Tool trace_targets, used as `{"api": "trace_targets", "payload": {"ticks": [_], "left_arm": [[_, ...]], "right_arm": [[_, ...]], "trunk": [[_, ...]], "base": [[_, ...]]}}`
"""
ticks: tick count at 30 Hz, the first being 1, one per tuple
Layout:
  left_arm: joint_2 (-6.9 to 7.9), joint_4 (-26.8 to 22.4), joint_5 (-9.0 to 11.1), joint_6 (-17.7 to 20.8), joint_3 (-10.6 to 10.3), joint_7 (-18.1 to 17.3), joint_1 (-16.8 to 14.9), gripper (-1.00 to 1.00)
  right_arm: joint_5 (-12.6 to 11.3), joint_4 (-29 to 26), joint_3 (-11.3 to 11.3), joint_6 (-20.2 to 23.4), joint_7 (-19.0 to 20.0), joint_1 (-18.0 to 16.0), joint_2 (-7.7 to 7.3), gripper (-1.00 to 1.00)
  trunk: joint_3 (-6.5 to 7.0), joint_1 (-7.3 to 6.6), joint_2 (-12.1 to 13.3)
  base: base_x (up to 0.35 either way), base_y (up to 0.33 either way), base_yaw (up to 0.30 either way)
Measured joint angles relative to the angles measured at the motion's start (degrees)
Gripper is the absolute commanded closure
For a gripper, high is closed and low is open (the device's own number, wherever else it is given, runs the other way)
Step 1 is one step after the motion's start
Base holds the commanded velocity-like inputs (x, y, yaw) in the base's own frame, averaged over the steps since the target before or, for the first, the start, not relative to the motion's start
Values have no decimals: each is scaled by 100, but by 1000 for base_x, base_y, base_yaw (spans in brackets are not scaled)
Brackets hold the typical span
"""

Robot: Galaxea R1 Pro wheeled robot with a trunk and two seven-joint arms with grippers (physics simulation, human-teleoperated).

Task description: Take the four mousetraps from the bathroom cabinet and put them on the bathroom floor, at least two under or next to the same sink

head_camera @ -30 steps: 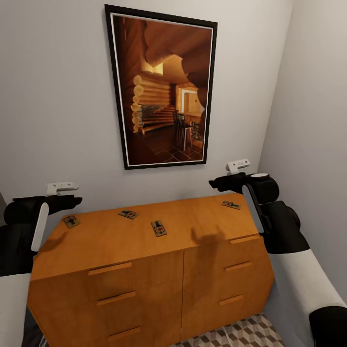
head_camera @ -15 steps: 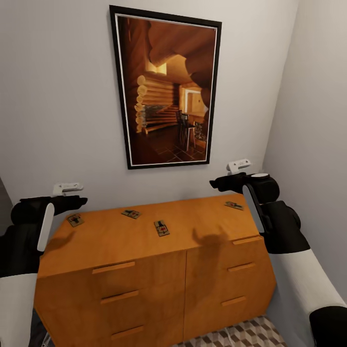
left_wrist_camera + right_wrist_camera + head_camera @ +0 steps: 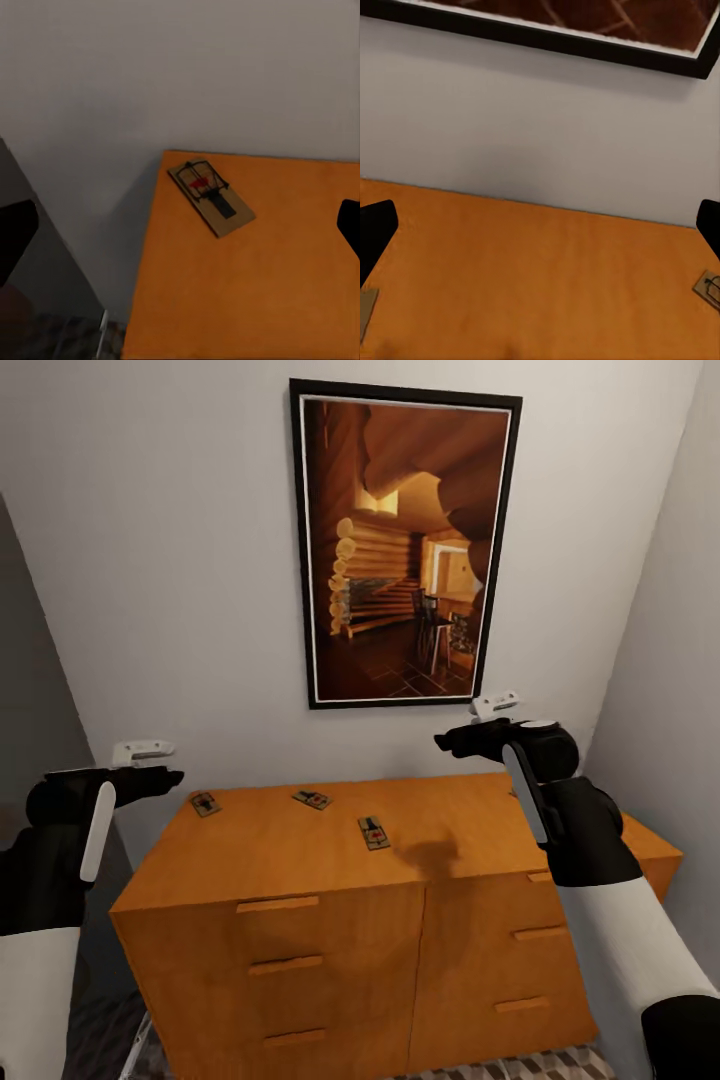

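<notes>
orange-brown cabinet [image 3: 300, 860], tan mousetraps [image 3: 374, 832]

The wide orange-brown wooden cabinet [image 3: 300, 860] has a smooth, satin top and matching wooden bar handles. The small tan wooden mousetraps [image 3: 211, 197] carry dark metal wire and look matt. The pale grey wall [image 3: 170, 560] is flat and matt. The black-framed cabin picture [image 3: 405, 550] looks faintly glossy.
</notes>
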Motion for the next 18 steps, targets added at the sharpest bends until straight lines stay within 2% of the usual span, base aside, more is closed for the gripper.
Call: {"api": "trace_targets", "payload": {"ticks": [9, 18], "left_arm": [[-4, 2, -6, 0, 0, 1, 0, -100], [-7, 3, -3, -1, 0, -2, -1, -100]], "right_arm": [[0, 0, 3, 0, 0, -2, 19, -100], [4, -1, 6, 1, 0, -1, 17, -100]], "trunk": [[0, 0, 0], [0, 0, 0]], "base": [[0, 0, 262], [0, 0, 74]]}}
